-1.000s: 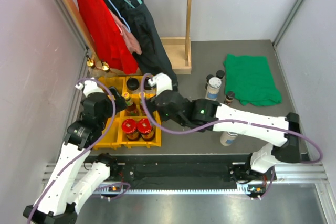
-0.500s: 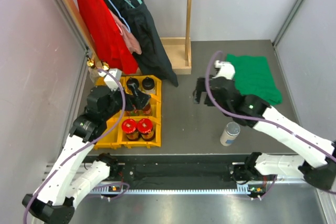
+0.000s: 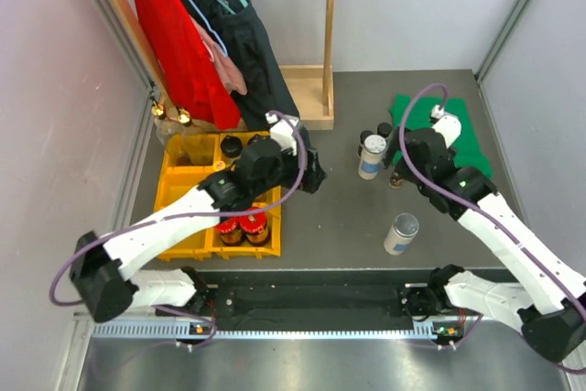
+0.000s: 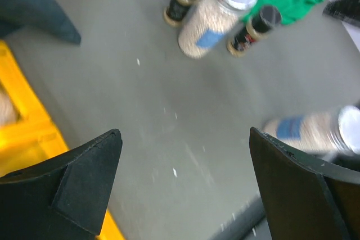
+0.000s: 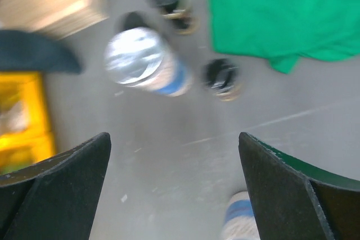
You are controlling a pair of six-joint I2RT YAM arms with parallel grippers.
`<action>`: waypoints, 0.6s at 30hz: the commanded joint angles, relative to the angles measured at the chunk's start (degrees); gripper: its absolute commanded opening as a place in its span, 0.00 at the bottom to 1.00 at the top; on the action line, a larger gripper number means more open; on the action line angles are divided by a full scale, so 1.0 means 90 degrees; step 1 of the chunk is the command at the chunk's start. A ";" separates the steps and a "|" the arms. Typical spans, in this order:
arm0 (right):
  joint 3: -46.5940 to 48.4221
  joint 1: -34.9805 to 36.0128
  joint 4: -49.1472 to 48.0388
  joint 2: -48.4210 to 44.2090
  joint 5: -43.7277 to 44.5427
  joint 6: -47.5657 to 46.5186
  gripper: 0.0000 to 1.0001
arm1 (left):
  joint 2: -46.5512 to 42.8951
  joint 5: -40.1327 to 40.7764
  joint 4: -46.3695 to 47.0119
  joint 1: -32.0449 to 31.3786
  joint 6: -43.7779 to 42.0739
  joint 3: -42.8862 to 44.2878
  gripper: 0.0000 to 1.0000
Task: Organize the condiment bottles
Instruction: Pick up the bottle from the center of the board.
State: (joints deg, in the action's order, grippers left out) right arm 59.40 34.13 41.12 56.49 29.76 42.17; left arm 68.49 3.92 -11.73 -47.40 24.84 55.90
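Observation:
Two silver-lidded canisters stand on the grey table, one (image 3: 372, 155) by the green cloth and one (image 3: 400, 233) nearer the front. Black-capped jars (image 3: 385, 130) stand around the far one. The yellow tray (image 3: 179, 197) holds two red-lidded jars (image 3: 242, 224) and a black-capped jar (image 3: 232, 146). My left gripper (image 3: 311, 171) is open and empty over bare table right of the tray; its view shows the far canister (image 4: 216, 12) ahead between open fingers (image 4: 84, 184). My right gripper (image 3: 400, 157) is open and empty beside the far canister (image 5: 146, 63).
A green cloth (image 3: 439, 139) lies at the back right. A wooden stand base (image 3: 307, 96) and hanging clothes (image 3: 229, 43) are at the back. Two gold-topped bottles (image 3: 170, 114) stand behind the tray. Walls close in on both sides.
My left arm has swung right, from over the tray to the table's middle. My right gripper has moved right toward the cloth, uncovering the far canister and the jars around it.

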 commanded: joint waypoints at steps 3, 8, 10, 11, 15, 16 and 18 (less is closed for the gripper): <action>-0.0515 -0.1145 -0.0379 -0.0084 -0.1080 0.0002 0.93 | 0.1439 0.0072 0.1536 -0.0124 -0.0562 0.1122 0.99; -0.0711 -0.1575 -0.0390 -0.0300 -0.1255 -0.0164 0.93 | 0.2524 -0.0250 0.2122 -0.0193 -0.0914 0.1737 0.99; -0.0759 -0.1780 -0.0351 -0.0368 -0.1275 -0.0213 0.93 | 0.2818 -0.0406 0.2123 -0.0232 -0.0992 0.2116 0.99; -0.0789 -0.1858 -0.0322 -0.0417 -0.1275 -0.0223 0.93 | 0.3120 -0.0407 0.2085 -0.0251 -0.1012 0.2245 0.99; -0.0916 -0.2355 -0.0224 -0.0758 -0.1334 -0.0262 0.93 | 0.3717 -0.0407 0.1987 -0.0349 -0.1158 0.2724 0.99; -0.0955 -0.2579 -0.0204 -0.0817 -0.1343 -0.0291 0.93 | 0.3815 -0.0397 0.1967 -0.0359 -0.1216 0.2860 0.99; -0.1004 -0.2824 -0.0185 -0.0905 -0.1528 -0.0320 0.94 | 0.4001 -0.0339 0.1938 -0.0397 -0.1275 0.2959 0.99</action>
State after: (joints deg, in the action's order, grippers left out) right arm 51.00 12.91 39.83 50.92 18.02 40.51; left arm 102.52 1.28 2.87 -50.11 15.92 78.54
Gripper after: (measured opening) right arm 0.935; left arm 0.989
